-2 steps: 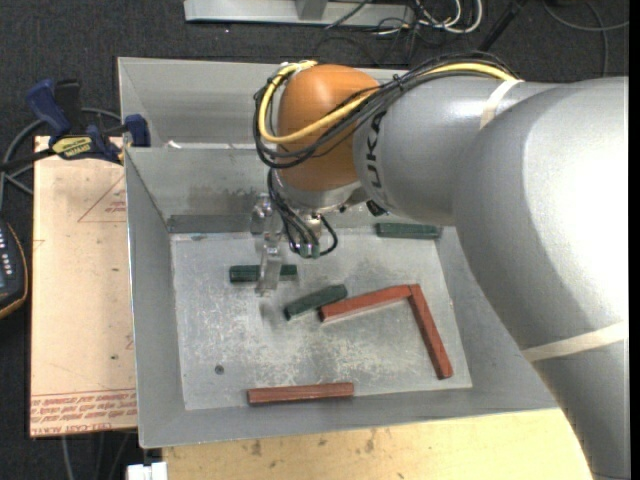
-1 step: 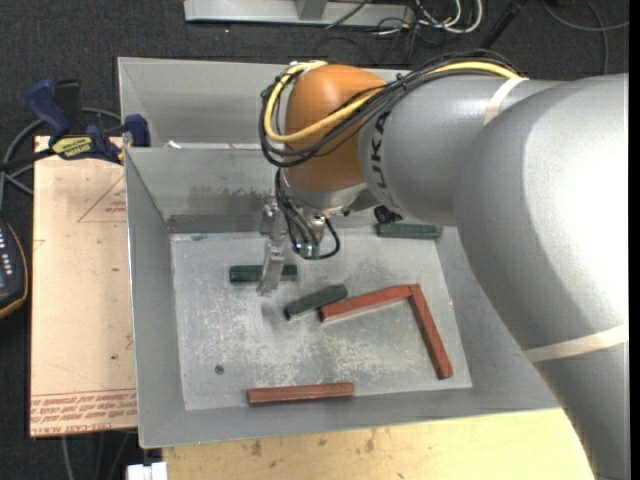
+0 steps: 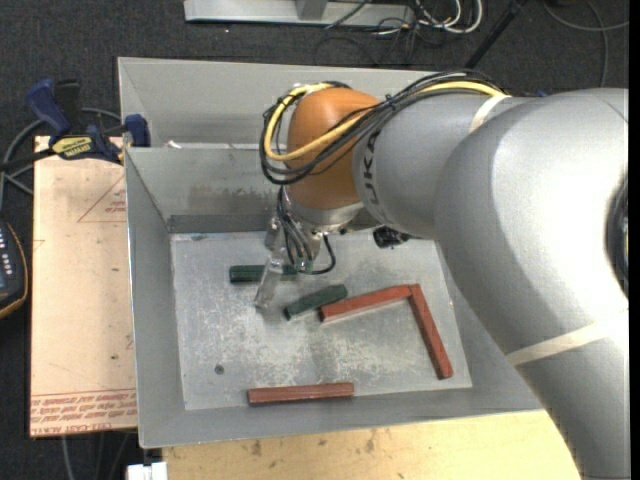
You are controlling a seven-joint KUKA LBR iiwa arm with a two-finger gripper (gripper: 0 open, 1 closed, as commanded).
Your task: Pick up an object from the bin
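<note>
My gripper (image 3: 282, 280) reaches down to the bin floor left of the middle, and its fingers look open. One light finger (image 3: 266, 294) touches down between a small dark green block (image 3: 243, 274) on its left and a dark green stick (image 3: 313, 301) on its right. A bit of green shows by the other finger, and I cannot tell which piece it belongs to. A red-brown L-shaped piece (image 3: 400, 308) lies just right of the green stick.
A red-brown flat bar (image 3: 300, 394) lies along the bin's front edge. A tiny dark speck (image 3: 218, 370) sits at the front left. The arm and its orange wrist cover hide the bin's back right part.
</note>
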